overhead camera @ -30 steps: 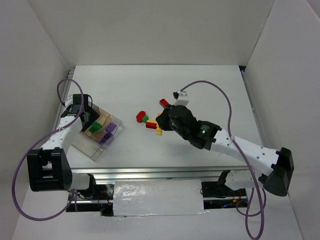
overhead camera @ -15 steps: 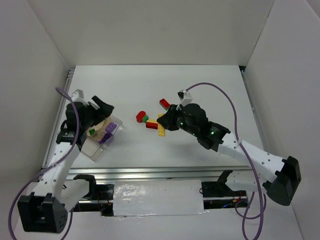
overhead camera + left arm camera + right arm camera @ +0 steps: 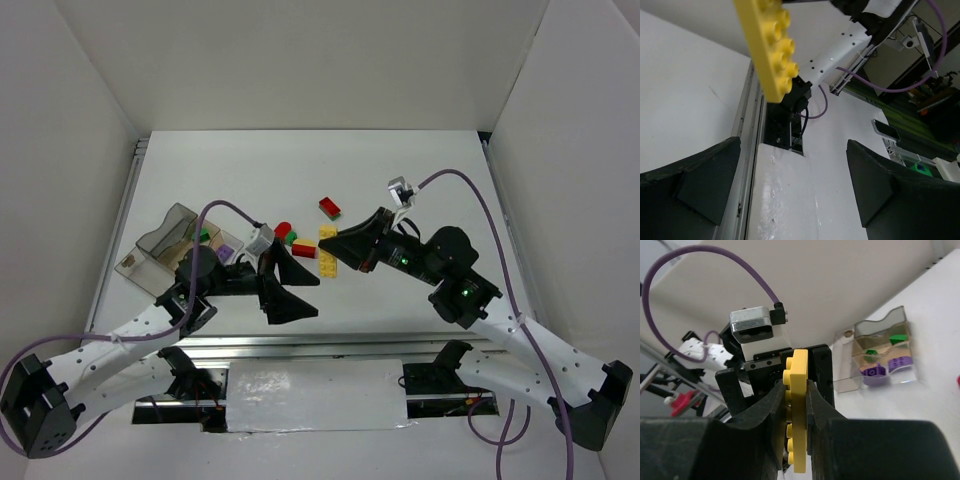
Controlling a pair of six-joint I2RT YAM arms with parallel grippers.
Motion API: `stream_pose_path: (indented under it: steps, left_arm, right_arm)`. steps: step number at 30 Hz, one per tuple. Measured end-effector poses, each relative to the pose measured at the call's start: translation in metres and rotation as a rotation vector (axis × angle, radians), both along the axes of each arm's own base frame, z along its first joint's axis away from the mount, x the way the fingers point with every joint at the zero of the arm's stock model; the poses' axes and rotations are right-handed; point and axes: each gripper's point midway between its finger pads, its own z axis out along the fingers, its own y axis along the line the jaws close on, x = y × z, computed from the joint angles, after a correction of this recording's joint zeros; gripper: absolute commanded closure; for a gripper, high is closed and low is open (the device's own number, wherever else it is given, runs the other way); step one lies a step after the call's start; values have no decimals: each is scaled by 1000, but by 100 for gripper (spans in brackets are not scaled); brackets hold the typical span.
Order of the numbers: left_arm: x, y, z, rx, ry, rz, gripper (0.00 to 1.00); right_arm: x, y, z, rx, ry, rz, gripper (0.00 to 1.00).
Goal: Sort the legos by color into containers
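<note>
My right gripper [image 3: 335,244] is shut on a flat yellow lego [image 3: 327,250] and holds it on edge above the table's middle; the right wrist view shows the lego [image 3: 799,390] clamped between the fingers [image 3: 765,415]. My left gripper [image 3: 300,292] is open and empty just left of it, facing it; in the left wrist view the yellow lego [image 3: 770,45] hangs above the spread fingers [image 3: 890,190]. The clear tray [image 3: 150,245] sits at the left, holding purple [image 3: 226,250] and green [image 3: 203,236] legos. Red [image 3: 328,207] and green [image 3: 291,238] legos lie on the table.
A red rounded lego [image 3: 283,230] and a red brick [image 3: 303,250] lie close under the two grippers. White walls stand on three sides. The metal rail [image 3: 300,345] runs along the table's near edge. The left arm [image 3: 150,320] partly covers the tray's near side.
My left arm has swung from the tray to the table's middle, gripper open. My right gripper has lifted the yellow lego off the table and turned toward the left gripper.
</note>
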Motion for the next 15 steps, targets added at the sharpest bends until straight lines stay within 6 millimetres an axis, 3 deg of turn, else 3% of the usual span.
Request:
stream_pose_path:
  steps: [7, 15]
  left_arm:
    - [-9, -4, 23, -76, -86, -35, 1]
    - [3, 1, 51, -124, -161, 65, 11]
  right_arm:
    - [-14, 4, -1, 27, -2, 83, 100]
    - [-29, 15, 4, 67, -13, 200, 100]
